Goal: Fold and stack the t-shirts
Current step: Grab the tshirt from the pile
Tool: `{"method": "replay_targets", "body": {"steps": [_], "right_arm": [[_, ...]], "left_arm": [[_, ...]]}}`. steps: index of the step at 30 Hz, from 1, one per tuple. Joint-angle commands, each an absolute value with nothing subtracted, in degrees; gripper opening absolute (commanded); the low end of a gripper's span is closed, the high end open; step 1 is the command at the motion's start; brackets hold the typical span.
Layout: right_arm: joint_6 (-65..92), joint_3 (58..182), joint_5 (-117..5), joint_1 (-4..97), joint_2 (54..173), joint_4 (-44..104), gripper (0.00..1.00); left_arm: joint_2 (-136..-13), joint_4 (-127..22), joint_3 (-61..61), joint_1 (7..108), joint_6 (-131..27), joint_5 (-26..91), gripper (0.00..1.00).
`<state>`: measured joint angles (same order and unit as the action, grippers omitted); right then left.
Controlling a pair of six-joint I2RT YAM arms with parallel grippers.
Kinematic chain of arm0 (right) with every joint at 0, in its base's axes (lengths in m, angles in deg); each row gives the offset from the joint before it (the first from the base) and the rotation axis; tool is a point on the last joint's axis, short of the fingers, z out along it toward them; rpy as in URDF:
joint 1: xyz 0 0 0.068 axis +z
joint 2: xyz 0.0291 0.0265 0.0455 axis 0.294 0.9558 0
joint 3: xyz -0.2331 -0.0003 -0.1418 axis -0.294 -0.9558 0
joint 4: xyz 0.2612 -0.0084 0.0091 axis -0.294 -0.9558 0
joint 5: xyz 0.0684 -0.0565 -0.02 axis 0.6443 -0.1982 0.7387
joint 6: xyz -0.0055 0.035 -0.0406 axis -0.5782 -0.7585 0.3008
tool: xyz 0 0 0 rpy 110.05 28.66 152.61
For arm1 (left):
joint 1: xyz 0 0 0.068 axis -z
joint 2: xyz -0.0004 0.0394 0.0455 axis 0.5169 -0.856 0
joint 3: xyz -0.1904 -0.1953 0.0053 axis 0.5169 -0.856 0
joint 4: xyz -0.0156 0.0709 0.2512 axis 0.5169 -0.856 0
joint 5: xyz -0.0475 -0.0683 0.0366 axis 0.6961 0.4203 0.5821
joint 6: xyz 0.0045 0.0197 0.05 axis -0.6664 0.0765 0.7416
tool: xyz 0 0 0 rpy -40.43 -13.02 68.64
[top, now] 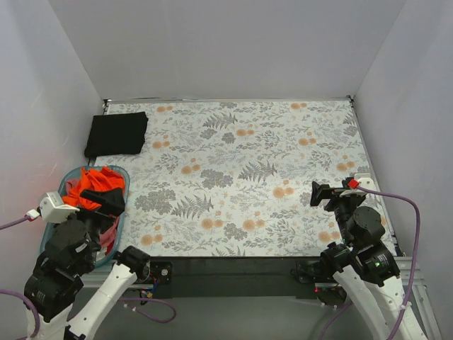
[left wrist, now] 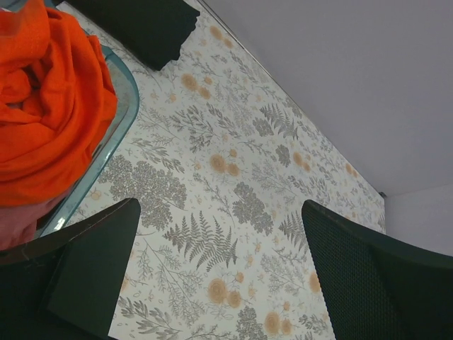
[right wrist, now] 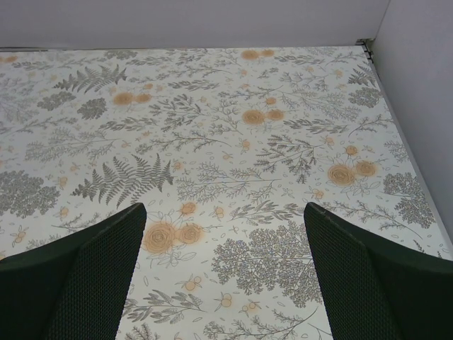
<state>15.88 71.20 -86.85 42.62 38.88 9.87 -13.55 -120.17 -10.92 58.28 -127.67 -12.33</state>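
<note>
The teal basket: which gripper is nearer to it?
Left. The left gripper hovers just beside the basket; the right gripper is far off, on the opposite side of the table.

A folded t-shirt (top: pixel 117 133) is laid flat in the far left corner of the counter (top: pixel 248 177). Nearer along the left edge, a basket (left wrist: pixel 105 157) is set in front of that t-shirt and apart from it. Crumpled t-shirts (top: pixel 92 185) are heaped inside the basket and rise above its rim; perhaps three, though the count cannot be made out. The left gripper (left wrist: pixel 226 283) is held by the basket's near right side, over the counter. The right gripper (top: pixel 325 195) is held over the near right part of the counter, well apart from the basket and the folded t-shirt.
</note>
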Motion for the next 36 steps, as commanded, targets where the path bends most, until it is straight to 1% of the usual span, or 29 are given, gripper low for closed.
{"method": "replay_targets", "body": {"steps": [1,8,14,19,21,27,29,31,32,34,35,36], "right_arm": [[16.61,73.71,-86.44,42.59,38.82,11.62,0.98],[16.44,73.18,-85.65,42.59,38.46,11.62,0.98],[16.44,73.18,-84.77,42.50,39.52,11.71,0.98],[16.61,73.36,-83.02,42.59,40.31,11.71,0.98],[16.53,73.27,-82.92,42.59,40.22,11.71,0.98],[16.35,73.27,-83.10,42.59,39.70,11.62,0.98],[16.44,73.09,-82.92,42.59,39.17,11.80,0.98],[16.44,72.92,-82.31,42.59,38.73,12.06,0.98],[16.53,72.74,-82.22,42.59,38.21,12.15,0.98],[16.53,72.57,-81.96,42.50,37.59,12.32,0.98],[16.61,72.39,-81.87,42.50,36.98,12.67,0.98],[16.61,72.30,-81.78,42.59,36.71,12.76,0.99]], "left_arm": [[-14.32,-122.24,-11.09,58.20,-129.70,-14.38,0.98],[-16.34,-120.75,-12.15,58.28,-128.91,-14.46,0.98],[-20.47,-120.13,-12.15,58.20,-128.65,-14.20,0.98],[-28.71,-120.48,-11.27,58.20,-126.80,-12.80,0.98],[-30.57,-118.56,-11.88,58.20,-125.58,-13.14,0.98],[-41.99,-112.49,-13.73,58.20,-123.11,-13.32,0.98],[-46.81,-110.57,-13.47,58.20,-122.93,-14.20,0.98],[-49.99,-109.41,-13.20,58.11,-122.58,-17.53,0.98],[-51.49,-107.24,-13.20,57.06,-120.23,-18.33,0.98],[-56.23,-105.55,-12.68,53.91,-117.58,-16.15,0.98],[-57.55,-103.46,-12.33,48.32,-114.96,-13.87,0.98],[-60.00,-102.82,-11.98,44.87,-114.50,-11.85,0.98]]}}
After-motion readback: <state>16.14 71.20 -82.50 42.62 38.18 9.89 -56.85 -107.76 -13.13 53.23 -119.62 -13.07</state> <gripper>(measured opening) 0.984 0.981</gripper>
